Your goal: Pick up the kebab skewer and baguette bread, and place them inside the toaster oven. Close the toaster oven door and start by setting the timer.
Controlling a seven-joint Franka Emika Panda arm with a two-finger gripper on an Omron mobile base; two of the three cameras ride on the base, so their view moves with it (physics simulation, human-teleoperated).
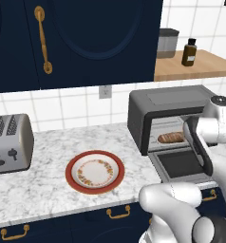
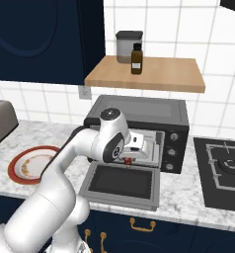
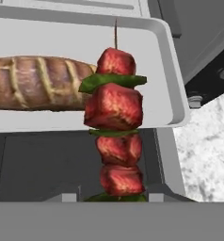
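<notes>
We see the baguette bread [image 3: 38, 84] already lying inside the toaster oven [image 2: 139, 116], while our gripper [image 2: 129, 159] grasps the kebab skewer [image 3: 115, 136] above the open toaster oven door [image 2: 122, 184], leaving placement, closing and timer.

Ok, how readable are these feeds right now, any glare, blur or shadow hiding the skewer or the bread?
Hand view: sharp and evenly lit, the kebab skewer close up against the pale tray, the baguette bread cut off at the left edge. Left base view: no glare, but the arm blocks part of the toaster oven opening. Right base view: the toaster oven door glass reads dark, without reflections.
</notes>
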